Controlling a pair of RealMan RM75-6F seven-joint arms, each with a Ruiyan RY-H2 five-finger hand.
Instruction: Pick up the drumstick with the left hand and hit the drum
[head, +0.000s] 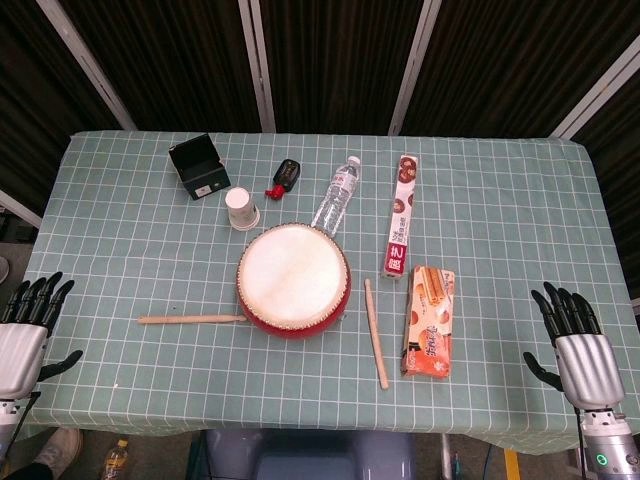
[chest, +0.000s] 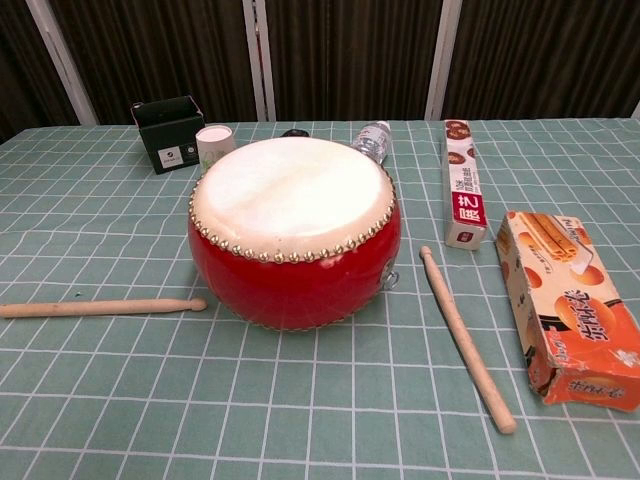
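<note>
The green checked tablecloth (head: 120, 200) covered the table, and the red drum (head: 293, 280) stood near its middle. An orange snack box (head: 429, 321) lay right of the drum. One drumstick (head: 190, 319) lay flat to the drum's left, its tip just beside the drum's base; a second drumstick (head: 376, 333) lay between drum and box. The left hand (head: 25, 335) and right hand (head: 580, 345) hovered at the near table edge, fingers spread, holding nothing, well apart from the sticks.
</note>
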